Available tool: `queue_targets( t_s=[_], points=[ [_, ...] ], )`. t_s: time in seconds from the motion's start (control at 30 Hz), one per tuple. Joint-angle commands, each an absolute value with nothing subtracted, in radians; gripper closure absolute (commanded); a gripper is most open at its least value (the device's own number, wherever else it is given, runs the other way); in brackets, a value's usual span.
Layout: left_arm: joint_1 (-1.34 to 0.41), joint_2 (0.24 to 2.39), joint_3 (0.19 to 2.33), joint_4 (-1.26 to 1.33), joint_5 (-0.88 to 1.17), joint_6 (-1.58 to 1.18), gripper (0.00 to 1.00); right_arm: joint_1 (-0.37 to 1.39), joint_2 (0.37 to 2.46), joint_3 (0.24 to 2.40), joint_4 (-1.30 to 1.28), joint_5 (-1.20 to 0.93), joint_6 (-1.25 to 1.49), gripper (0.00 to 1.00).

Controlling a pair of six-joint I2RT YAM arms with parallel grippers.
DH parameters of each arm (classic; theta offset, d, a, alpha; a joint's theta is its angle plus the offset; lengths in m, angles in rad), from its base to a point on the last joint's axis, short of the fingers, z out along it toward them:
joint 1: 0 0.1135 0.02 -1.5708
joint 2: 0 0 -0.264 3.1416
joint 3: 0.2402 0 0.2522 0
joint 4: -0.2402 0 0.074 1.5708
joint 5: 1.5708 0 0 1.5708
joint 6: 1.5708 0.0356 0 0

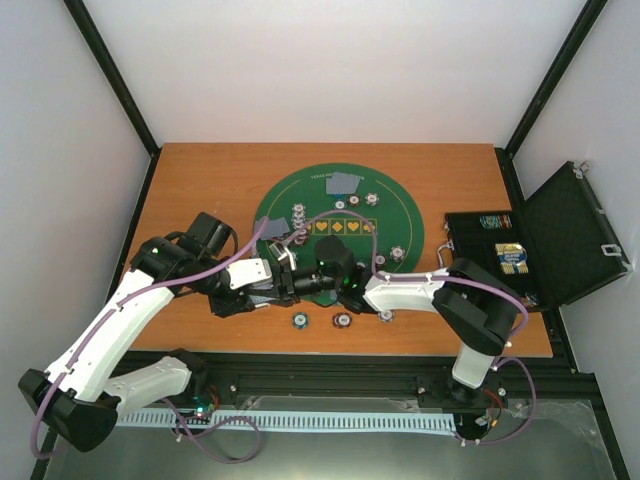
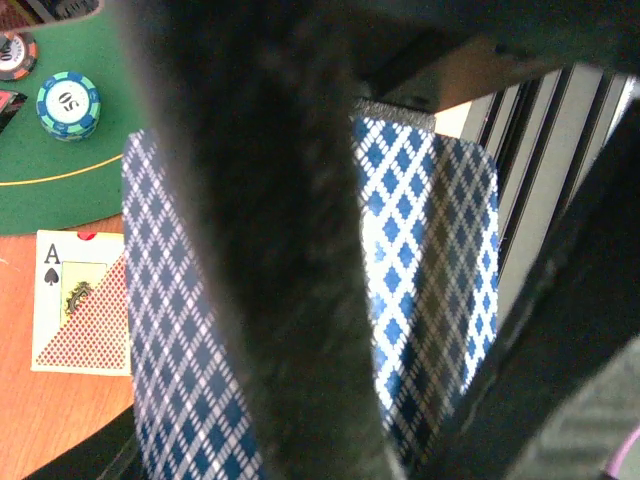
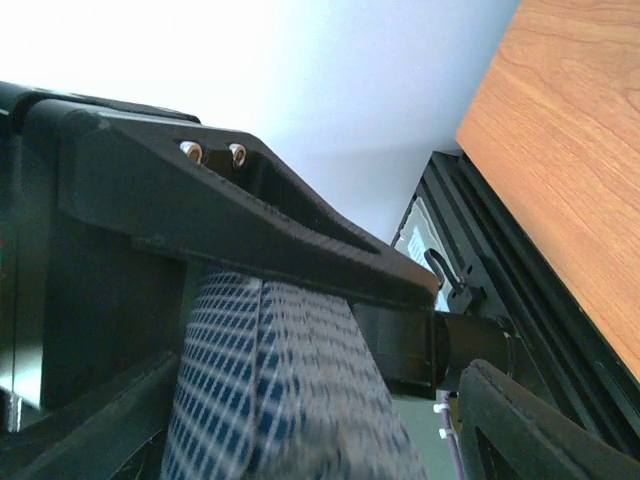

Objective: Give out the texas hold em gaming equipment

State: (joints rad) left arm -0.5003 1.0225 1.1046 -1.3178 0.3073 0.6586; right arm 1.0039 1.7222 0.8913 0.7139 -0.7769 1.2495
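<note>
My left gripper [image 1: 248, 296] is shut on a stack of blue-diamond-backed playing cards [image 2: 420, 250] at the near left rim of the green mat [image 1: 400, 215]. One dark finger [image 2: 270, 300] lies across the card backs. My right gripper [image 1: 314, 278] faces it from the right. Its jaws stand apart on either side of the same cards [image 3: 290, 380] without pressing them. Two more cards [image 1: 343, 183] lie at the mat's far side and two [image 1: 272, 228] at its left. Striped chips sit on the mat [image 1: 398, 254] and on the wood in front [image 1: 343, 320].
A face-up ace of spades [image 2: 80, 300] lies on the wood beside the mat, near a teal chip [image 2: 68, 103]. The open black case [image 1: 560, 240] stands at the right table edge. A black rail [image 3: 520, 300] runs along the near edge.
</note>
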Motion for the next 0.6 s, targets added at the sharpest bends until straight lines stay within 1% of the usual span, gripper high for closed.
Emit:
queue_targets(
  t_s=[0.0,0.2,0.37,0.57],
  points=[
    [-0.505,1.013,1.142,-1.318,0.331,0.676,0.80,1.020,1.773,0.939,0.793,-0.789,1.282,0.26],
    [-0.504,1.005,1.142,-1.323,0.325,0.681,0.80,1.007,1.787,0.890,0.788,-0.789,1.278,0.29],
    [-0.503,1.008,1.151,-1.327,0.330,0.681,0.80,0.952,1.749,0.790,0.785,-0.774,1.289,0.39],
    [-0.505,1.012,1.163,-1.330,0.334,0.679,0.80,0.922,1.668,0.761,0.682,-0.763,1.236,0.49]
  ],
)
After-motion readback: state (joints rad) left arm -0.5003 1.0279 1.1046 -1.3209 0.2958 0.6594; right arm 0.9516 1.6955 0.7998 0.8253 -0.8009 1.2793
